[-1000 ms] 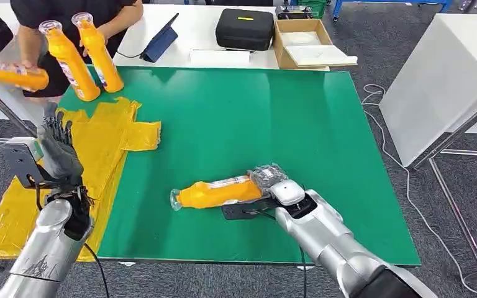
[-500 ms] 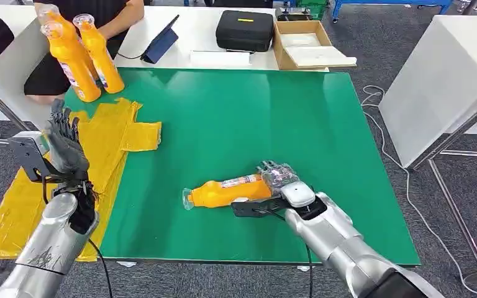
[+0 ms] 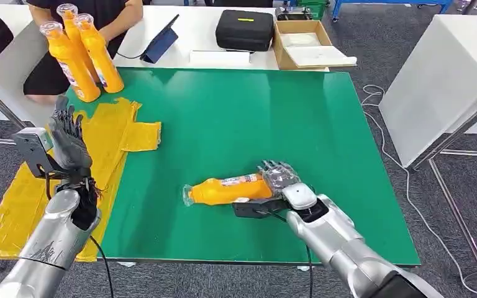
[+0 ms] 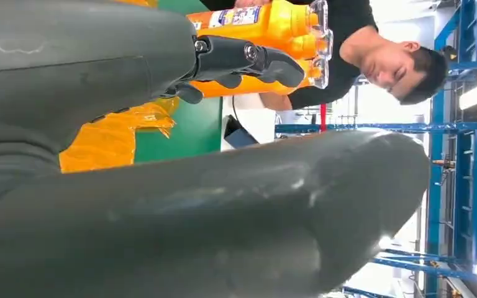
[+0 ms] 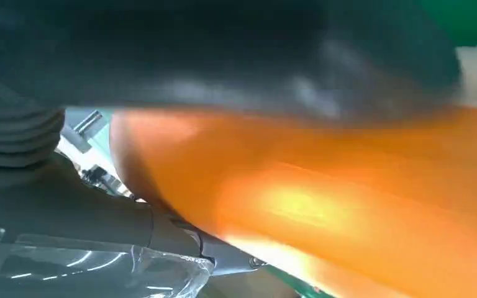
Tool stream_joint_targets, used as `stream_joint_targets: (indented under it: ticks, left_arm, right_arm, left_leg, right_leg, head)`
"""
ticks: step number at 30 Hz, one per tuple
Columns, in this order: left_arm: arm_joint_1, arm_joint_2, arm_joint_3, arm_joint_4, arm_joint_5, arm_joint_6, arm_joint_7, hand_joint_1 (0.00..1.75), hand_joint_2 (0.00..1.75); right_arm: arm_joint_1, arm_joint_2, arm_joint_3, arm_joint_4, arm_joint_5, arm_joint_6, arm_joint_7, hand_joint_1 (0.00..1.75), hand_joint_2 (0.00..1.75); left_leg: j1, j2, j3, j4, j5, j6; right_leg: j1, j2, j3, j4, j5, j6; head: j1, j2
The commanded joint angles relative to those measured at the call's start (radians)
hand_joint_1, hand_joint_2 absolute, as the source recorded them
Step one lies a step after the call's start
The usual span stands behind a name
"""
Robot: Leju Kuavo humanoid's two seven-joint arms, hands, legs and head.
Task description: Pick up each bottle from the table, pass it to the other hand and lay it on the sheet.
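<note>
Got my right hand open at the bottle for the handoff, left hand spread empty over the sheet.

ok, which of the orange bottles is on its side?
The orange bottle by the right hand near the green table's front edge, cap pointing toward the yellow sheet. The other three bottles stand upright at the far left corner.

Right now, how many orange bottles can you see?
4. One bottle lies on its side on the green table, by the right hand. Three stand together at the far left corner: and, partly hidden behind them.
</note>
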Motion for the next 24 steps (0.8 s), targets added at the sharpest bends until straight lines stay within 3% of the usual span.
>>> stream_joint_targets:
  ticks: [1,10,21,24]
  left_arm:
    - [-0.032,0.004,-0.016,0.070,0.006,-0.004,-0.001,0.00,0.00]
    - [-0.045,-0.005,-0.016,0.082,-0.002,-0.023,-0.010,0.00,0.00]
    - [-0.041,0.003,-0.013,0.075,-0.001,-0.021,-0.004,0.00,0.00]
    - [-0.007,0.013,0.007,0.043,0.002,-0.012,-0.007,0.00,0.00]
  right_arm:
    - [0.002,-0.015,0.000,-0.019,0.004,0.000,0.005,0.00,0.00]
    - [-0.025,0.072,-0.073,0.093,-0.004,-0.076,-0.020,0.00,0.00]
    - [-0.008,0.087,-0.079,0.088,-0.004,-0.090,-0.022,0.00,0.00]
    - [0.001,0.091,-0.085,0.060,0.010,-0.141,-0.006,0.00,0.00]
  left_leg:
    - [-0.002,-0.007,0.005,-0.001,-0.002,-0.002]
    - [0.000,-0.003,0.001,-0.001,-0.001,-0.002]
    - [0.001,-0.003,0.000,-0.001,-0.002,-0.002]
    - [0.001,-0.001,-0.001,-0.001,-0.002,-0.002]
  right_leg:
    - [-0.003,-0.001,0.004,0.001,-0.004,-0.001]
    - [-0.003,0.000,0.001,0.001,-0.002,-0.001]
    - [-0.003,0.001,0.000,0.001,-0.003,-0.001]
    - [-0.002,0.002,-0.001,0.001,-0.002,-0.001]
  head:
    - [0.000,0.000]
    - [0.000,0.000]
    - [0.000,0.000]
    - [0.000,0.000]
